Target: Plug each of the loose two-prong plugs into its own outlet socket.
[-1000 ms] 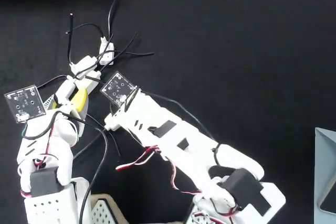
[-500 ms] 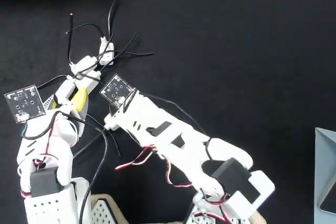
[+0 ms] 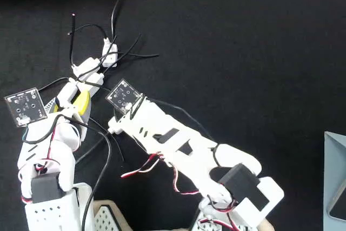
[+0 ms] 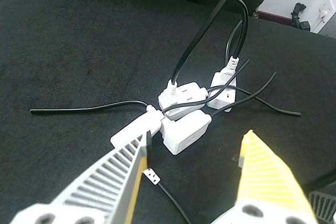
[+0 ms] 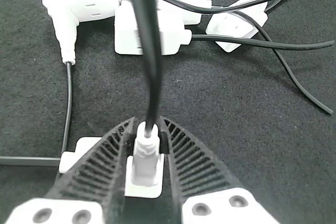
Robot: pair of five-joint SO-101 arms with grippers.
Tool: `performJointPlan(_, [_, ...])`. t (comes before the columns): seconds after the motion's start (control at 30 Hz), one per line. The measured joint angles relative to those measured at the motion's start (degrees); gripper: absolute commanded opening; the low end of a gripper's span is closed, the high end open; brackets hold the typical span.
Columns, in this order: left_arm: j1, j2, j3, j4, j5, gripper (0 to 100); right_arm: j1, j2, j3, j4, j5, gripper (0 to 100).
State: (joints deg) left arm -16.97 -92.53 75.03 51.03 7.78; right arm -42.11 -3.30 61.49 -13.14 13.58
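Right gripper: fingers closed tight on a small white plug. A thick black cord runs from the plug straight out ahead. The plug's prongs are buried between the fingers, not readable.

From the high view, this gripper's tips are covered by its own camera board.

Left gripper: spread wide, nothing held. One grey ribbed finger, one yellow.

Count from the right wrist view:
- Four white socket blocks bunched together just ahead of the held plug.
- A fifth block lies under the held plug and one finger.

The same bunch sits directly ahead of the left gripper's gap. It lies between the two grippers and near both.

Whether anything in the bunch is already seated: cannot tell. Thin black cords cross over the blocks and hide several faces. Two slots are readable on one block only.

All lies on a black cloth-covered table.
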Motion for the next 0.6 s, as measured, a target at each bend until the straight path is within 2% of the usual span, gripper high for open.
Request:
performJointPlan(0.3, [0.0, 0.0, 0.0, 0.0, 0.0, 28, 0.0, -0.44, 0.7, 1.67, -0.62, 1.1])
performJointPlan(0.5, [0.0, 0.0, 0.53, 0.09, 0.0, 28, 0.09, -0.35, -3.43, 13.27, -9.76, 1.1])
performJointPlan(0.6, [0.0, 0.0, 0.53, 0.09, 0.0, 28, 0.09, -0.35, -3.96, 14.86, -11.52, 1.1])
